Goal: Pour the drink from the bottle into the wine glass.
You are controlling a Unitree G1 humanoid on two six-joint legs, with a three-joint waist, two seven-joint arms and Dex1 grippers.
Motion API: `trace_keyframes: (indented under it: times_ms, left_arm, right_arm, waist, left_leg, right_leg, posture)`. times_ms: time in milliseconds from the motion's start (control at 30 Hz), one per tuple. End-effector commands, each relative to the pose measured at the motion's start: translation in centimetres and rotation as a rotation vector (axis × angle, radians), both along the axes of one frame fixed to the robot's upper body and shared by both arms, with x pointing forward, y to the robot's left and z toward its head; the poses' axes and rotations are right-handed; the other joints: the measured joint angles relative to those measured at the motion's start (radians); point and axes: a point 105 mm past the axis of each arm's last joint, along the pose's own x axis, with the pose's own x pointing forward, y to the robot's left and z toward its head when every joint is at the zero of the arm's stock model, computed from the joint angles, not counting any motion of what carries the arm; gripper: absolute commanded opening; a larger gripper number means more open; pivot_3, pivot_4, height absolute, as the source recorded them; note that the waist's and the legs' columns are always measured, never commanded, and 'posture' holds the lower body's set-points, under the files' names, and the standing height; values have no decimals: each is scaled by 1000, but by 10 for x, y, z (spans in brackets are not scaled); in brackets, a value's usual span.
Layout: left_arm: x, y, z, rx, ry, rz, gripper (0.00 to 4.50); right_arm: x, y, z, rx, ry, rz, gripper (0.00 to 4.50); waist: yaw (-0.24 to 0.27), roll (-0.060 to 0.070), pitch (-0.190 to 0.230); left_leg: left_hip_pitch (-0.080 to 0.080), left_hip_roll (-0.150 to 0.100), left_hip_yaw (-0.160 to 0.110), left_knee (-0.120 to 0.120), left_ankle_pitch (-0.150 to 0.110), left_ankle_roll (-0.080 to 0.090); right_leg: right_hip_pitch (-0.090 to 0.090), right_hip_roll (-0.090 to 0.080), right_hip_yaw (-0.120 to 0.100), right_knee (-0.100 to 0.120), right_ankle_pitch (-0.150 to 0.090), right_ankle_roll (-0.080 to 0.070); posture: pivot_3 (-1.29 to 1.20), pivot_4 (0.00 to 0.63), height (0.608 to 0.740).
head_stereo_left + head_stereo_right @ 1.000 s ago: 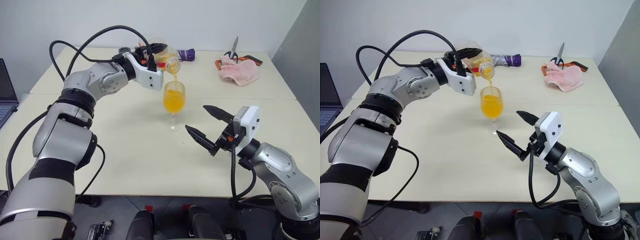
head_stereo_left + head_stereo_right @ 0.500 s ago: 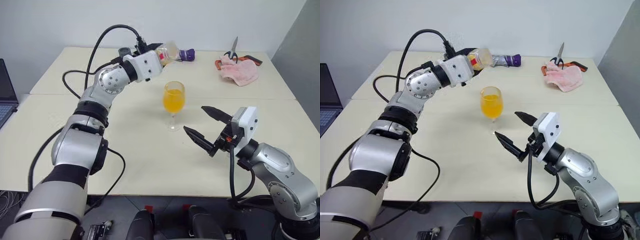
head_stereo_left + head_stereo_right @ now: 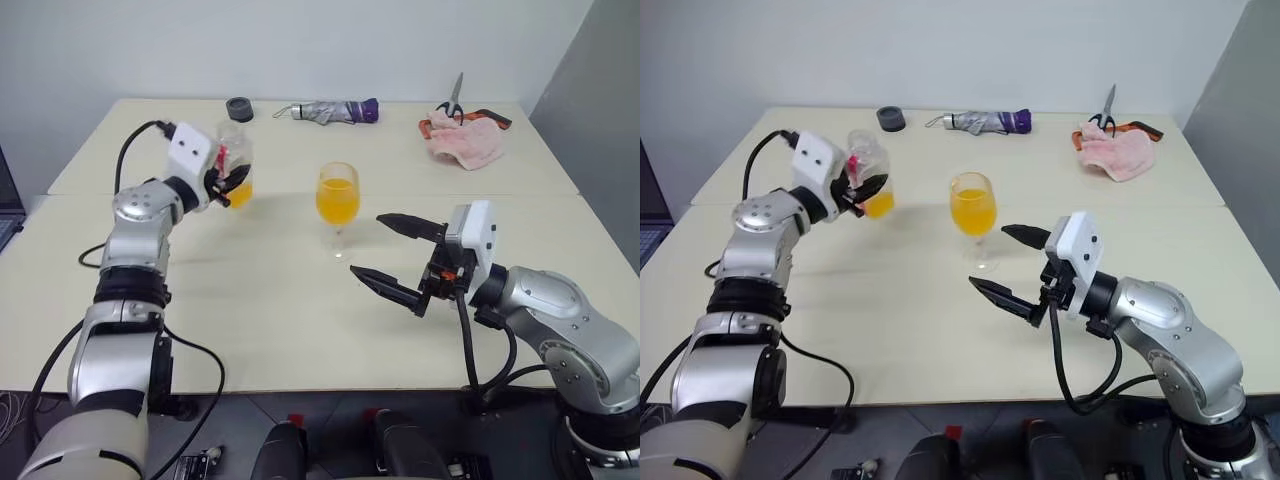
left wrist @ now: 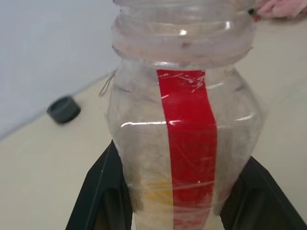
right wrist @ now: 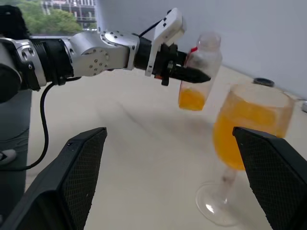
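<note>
Now our left gripper (image 3: 865,190) has swung the one bottle (image 3: 869,175) left, away from the one wine glass (image 3: 973,212). We clamp it upright, mouth up. Our right gripper (image 3: 392,252) gapes wide.

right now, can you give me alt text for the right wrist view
The left end effector holds the uncapped bottle upright, a little orange drink left at its bottom. Nearer the camera, the wine glass stands on the pale table, well filled with drink.

arms: silver-grey | wrists: white | fingers (image 3: 400,225): black | cables: black
</note>
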Motion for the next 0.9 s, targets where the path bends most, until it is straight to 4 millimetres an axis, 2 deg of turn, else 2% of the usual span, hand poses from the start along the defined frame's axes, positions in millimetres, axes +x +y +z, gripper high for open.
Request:
trace_keyframes:
  times_ms: [33, 267, 433, 600, 867, 900]
  left_arm:
    - [-15, 22, 23, -93, -56, 65, 1782]
    - [-27, 52, -3, -220, 38, 184, 1779]
    - [-30, 62, -21, -263, 86, 208, 1779]
    - [-32, 69, -34, -219, 89, 240, 1779]
    - [-34, 63, -35, -228, 50, 212, 4437]
    - [-34, 62, -35, -228, 46, 212, 4478]
  right_arm:
    - [-2, 7, -1, -57, -2, 69, 4500]
    - [0, 16, -5, -116, -5, 140, 4500]
    - [0, 21, -6, -135, -15, 178, 4500]
    - [-1, 25, -6, -134, -22, 198, 4500]
    - [-3, 25, -7, -137, -19, 199, 4500]
    - [-3, 25, -7, -137, -18, 200, 4500]
  waist:
    - [5, 0, 0]
    - [19, 0, 0]
    - [20, 0, 0]
    - [24, 0, 0]
    - [25, 0, 0]
    - [25, 0, 0]
  left_leg:
    - [0, 0, 0, 2, 0, 0]
    - [0, -1, -1, 6, 0, 0]
    - [0, -1, 0, 6, 0, 0]
    - [0, -1, 0, 6, 0, 0]
    - [0, -1, 0, 6, 0, 0]
    - [0, 0, 0, 6, 0, 0]
  right_leg:
    - [0, -1, 0, 1, 0, 0]
    - [1, -2, 0, 5, 0, 0]
    - [1, -1, 0, 5, 0, 0]
    - [1, -1, 0, 5, 0, 0]
    - [1, -1, 0, 5, 0, 0]
    - [1, -1, 0, 5, 0, 0]
  posture:
    - [0, 150, 740]
    - [0, 150, 740]
    - [0, 150, 740]
    - [0, 150, 740]
    - [0, 150, 740]
    - [0, 150, 740]
